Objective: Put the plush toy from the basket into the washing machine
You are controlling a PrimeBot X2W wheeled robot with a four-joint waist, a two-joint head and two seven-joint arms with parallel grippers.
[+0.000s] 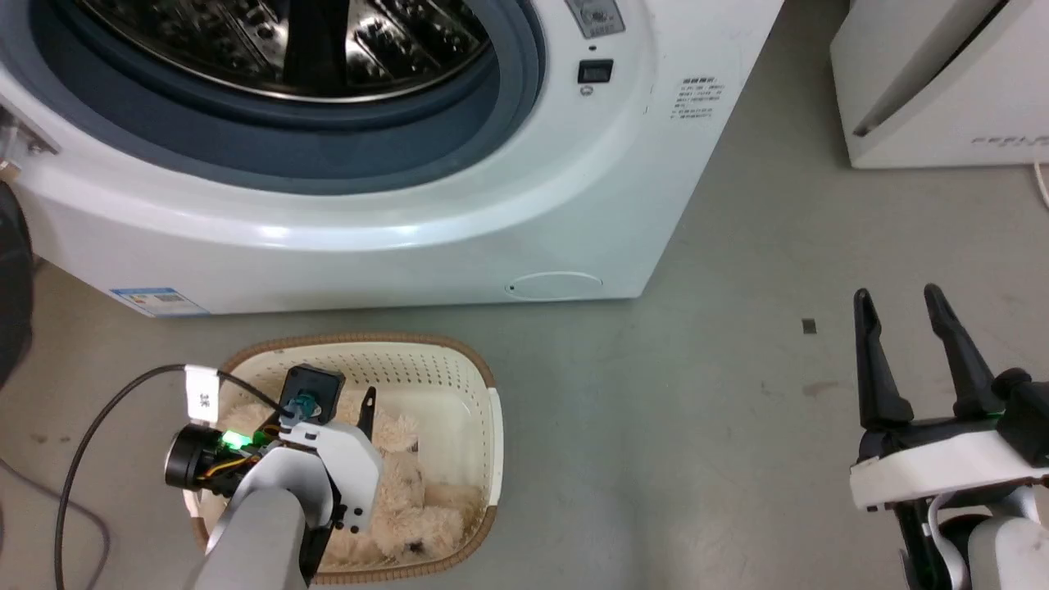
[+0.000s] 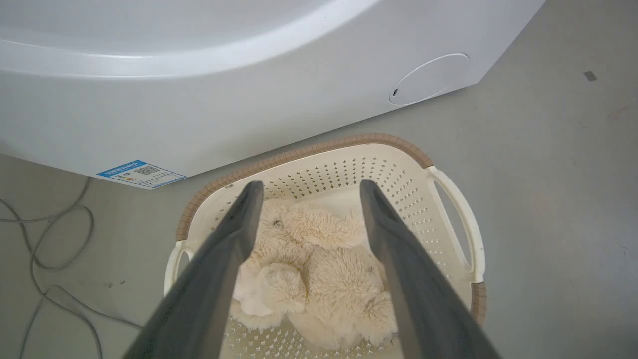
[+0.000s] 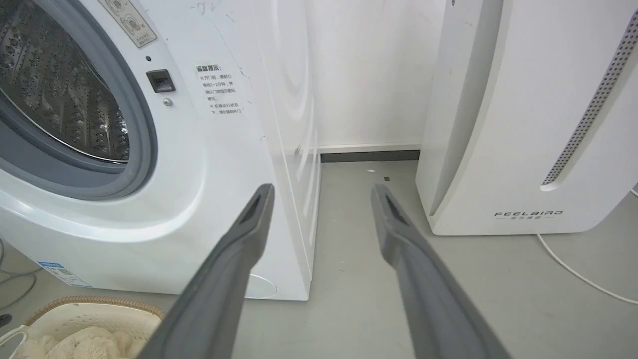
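The toy (image 2: 319, 269) is lying in the basket (image 2: 349, 144) before the washer (image 1: 410, 229). The left gripper (image 2: 310, 187) is hanging over it, jaws spread, and should be straddling the thick body before closing; the right gripper (image 1: 896, 292) is idling, also spread.

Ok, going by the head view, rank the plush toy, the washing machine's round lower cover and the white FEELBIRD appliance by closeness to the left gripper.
1. Plush toy, in the basket, right under the open fingers of the left gripper.
2. Round cover, low on the washing machine front, ahead and rightward.
3. FEELBIRD appliance, far to the right.
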